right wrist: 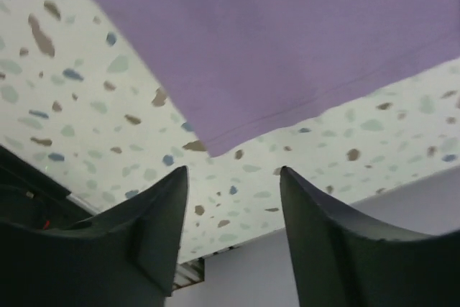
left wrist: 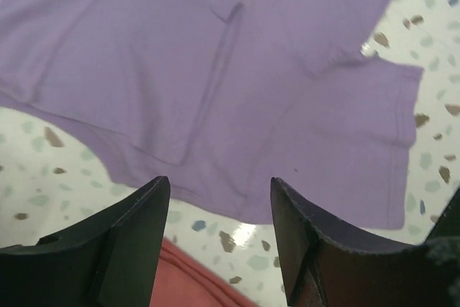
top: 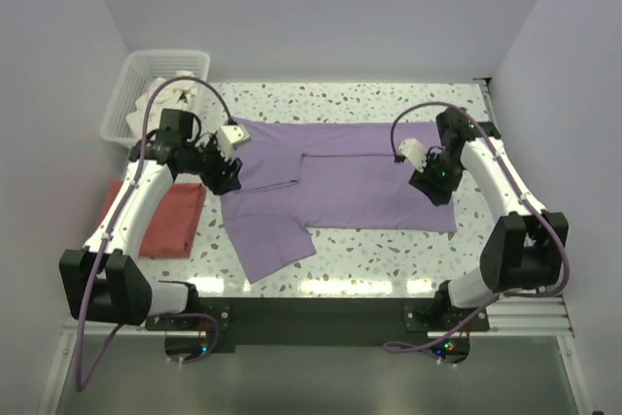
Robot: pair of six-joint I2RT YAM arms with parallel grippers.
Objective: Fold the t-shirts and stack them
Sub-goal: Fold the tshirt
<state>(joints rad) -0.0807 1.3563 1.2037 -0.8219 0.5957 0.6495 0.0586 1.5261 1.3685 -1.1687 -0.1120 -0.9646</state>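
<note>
ok so going from the left side: we've got the white lattice basket (top: pixel 146 80) in the far left corner with something pale in it that we can't make out, and just in front of it the coral-red t-shirt (top: pixel 167 223) sits as a folded bundle at the left edge of the speckled table (top: pixel 389 240), partly under the left arm. A thin strip of bare tabletop separates it from the lilac-purple t-shirt (top: pixel 360 182), so the two aren't touching. The left gripper (top: pixel 225 178) hangs over the lilac shirt's left end near the sleeve, and in its wrist view the fingers (left wrist: pixel 140 231) stand well apart with nothing between them, just purple cloth and a bit of coral cloth below. The lilac shirt itself is spread flat across the middle of the table, with a long fold line running through the body and one sleeve poking out toward the near edge. Over on the right, the right gripper (top: pixel 434 185) hovers above the shirt's right end, close to the hem. Its fingers (right wrist: pixel 162 213) are spread wide too and hold nothing, and we see the hem corner and bare terrazzo underneath
</note>
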